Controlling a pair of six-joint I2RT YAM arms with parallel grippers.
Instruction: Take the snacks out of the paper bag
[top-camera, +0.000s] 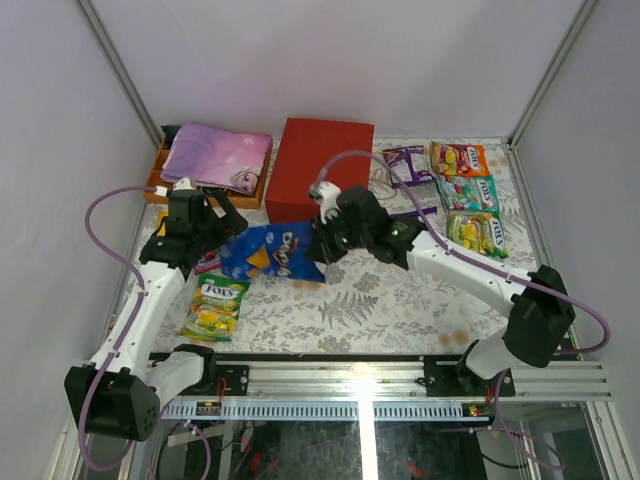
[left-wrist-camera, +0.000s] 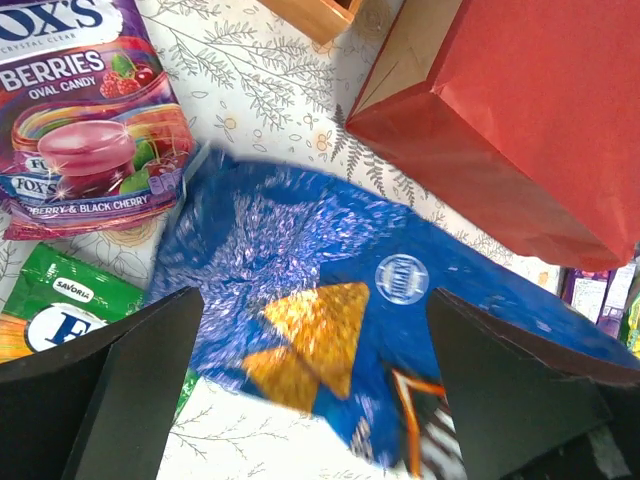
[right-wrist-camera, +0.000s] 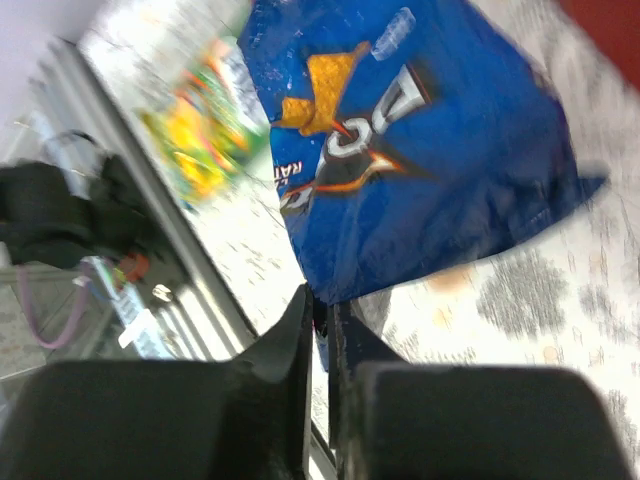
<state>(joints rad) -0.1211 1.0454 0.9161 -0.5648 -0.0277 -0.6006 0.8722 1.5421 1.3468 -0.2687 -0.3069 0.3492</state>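
Top external view: Doritos bag (top-camera: 272, 252) lies outside the paper bag (top-camera: 322, 168), at its 7 o'clock. Its corner is clamped by the right gripper (right-wrist-camera: 320, 305); the left gripper (left-wrist-camera: 312, 300) is spread wide above it.

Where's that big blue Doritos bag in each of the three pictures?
Top external: the blue Doritos bag lies centre-left, before the red paper bag.
Left wrist: it fills the centre.
Right wrist: upper middle.
Shared landmark: the red paper bag, seen in all three.
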